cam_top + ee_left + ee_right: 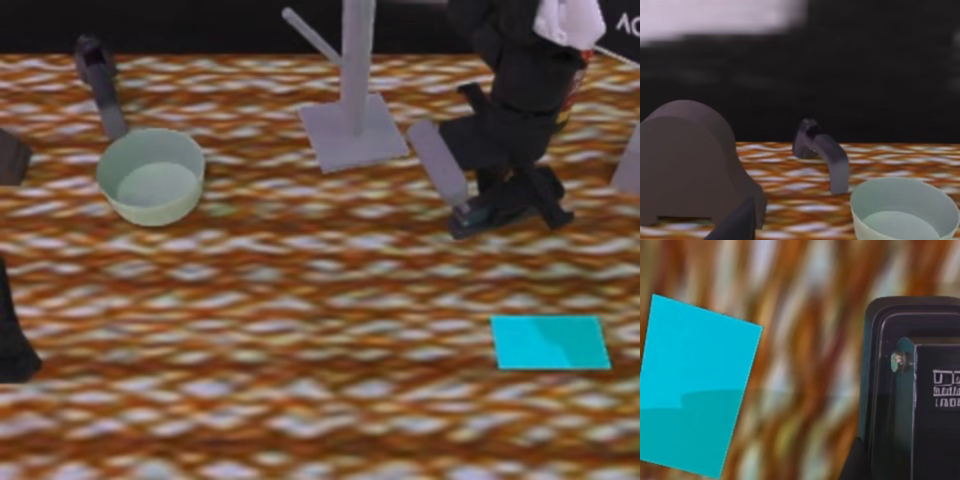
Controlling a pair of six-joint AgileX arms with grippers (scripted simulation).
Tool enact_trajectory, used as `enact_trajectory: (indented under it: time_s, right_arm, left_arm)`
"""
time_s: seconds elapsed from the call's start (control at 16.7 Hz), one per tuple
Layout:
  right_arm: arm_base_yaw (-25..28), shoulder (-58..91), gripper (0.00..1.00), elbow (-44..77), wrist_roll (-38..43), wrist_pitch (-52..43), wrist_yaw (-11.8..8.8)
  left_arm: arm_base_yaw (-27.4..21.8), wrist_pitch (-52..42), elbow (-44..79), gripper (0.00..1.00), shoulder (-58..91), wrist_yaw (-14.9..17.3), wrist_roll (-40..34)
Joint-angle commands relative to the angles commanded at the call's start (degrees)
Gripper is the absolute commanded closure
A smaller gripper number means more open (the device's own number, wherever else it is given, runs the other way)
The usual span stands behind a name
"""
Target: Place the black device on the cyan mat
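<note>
I am working with my right arm over the right part of the table (300,300), whose cloth is patterned in orange, brown and white, and my right gripper (510,200) is hanging low behind the cyan mat (550,342), toward the back edge. The black device (480,212) is sitting at the gripper's tip, a dark shape with a hint of teal on it, and in the right wrist view the black device (912,390) is filling the side of the picture as a glossy black body with a small round knob and white lettering. I cannot tell from these views how wide my right jaws are standing, nor whether they are actually gripping the device or only hanging over it. The cyan mat is lying flat and bare near the front right of the table, well apart from the device, and in the right wrist view the cyan mat (695,390) is lying beside the device with patterned cloth between them. A grey flat stand with an upright post (352,125) is standing at the back centre, and a dark long-handled tool with a grey shaft (100,85) is lying behind a pale green bowl (152,178) at the left. My left arm is sitting parked at the left edge, its gripper (12,350) barely showing.
</note>
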Motion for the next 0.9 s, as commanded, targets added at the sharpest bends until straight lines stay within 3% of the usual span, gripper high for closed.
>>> enact_trajectory:
  time_s: [0.24, 0.66, 0.9]
  right_arm:
    - [-1.11, -4.13, 1.0, -4.13, 1.52, 1.51, -0.68]
    - [-5.59, -23.24, 1.0, -28.04, 7.43, 7.16, -3.72]
    - [-7.03, -28.67, 1.0, -33.58, 9.18, 9.05, -4.71]
  left_arm:
    - [0.0, 0.0, 0.0, 0.0, 0.0, 0.0, 0.0]
    - [0.0, 0.0, 0.0, 0.0, 0.0, 0.0, 0.0]
    - [0.0, 0.0, 0.0, 0.0, 0.0, 0.0, 0.0]
